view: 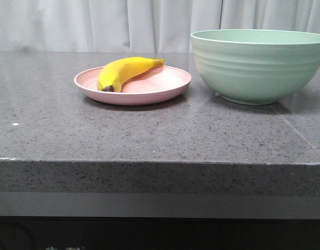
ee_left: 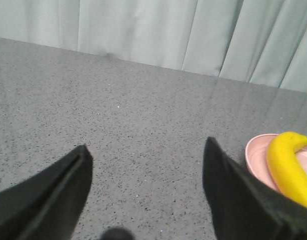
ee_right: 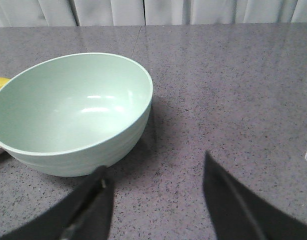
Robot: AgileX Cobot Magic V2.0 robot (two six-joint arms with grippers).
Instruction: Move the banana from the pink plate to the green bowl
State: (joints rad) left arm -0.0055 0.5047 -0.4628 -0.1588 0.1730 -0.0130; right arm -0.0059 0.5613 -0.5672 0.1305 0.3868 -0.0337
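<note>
The yellow banana [view: 126,72] lies on the pink plate [view: 165,83] at the middle of the counter. The green bowl [view: 259,65] stands to the plate's right and is empty inside. Neither gripper shows in the front view. In the left wrist view my left gripper [ee_left: 146,150] is open and empty over bare counter, with the banana [ee_left: 288,167] and plate [ee_left: 256,155] just beyond one finger. In the right wrist view my right gripper [ee_right: 154,167] is open and empty, with the bowl [ee_right: 68,110] close beside one finger.
The grey speckled stone counter [view: 149,135] has its front edge near the camera. White curtains [view: 97,23] hang behind the counter's back edge.
</note>
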